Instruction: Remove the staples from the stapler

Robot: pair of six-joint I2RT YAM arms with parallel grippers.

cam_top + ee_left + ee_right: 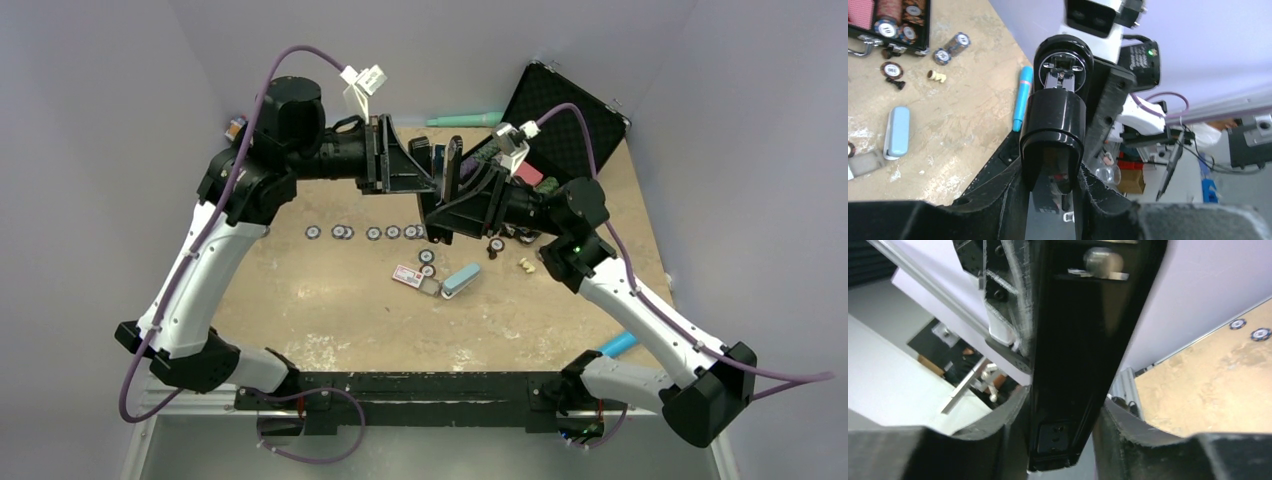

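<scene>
While my left pincer [1052, 175] pinches the stapler [1052, 120] aloft as an anchor, the right pincer [1064, 405] straddles it; whether clamped, I cannot tell.

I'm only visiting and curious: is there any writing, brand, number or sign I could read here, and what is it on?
Nothing here can be read for certain.
On the poker chips: markings on the faces, too blurred to read.
On the red-and-white card: print too small to read.
On the stapler: no lettering shows.
</scene>
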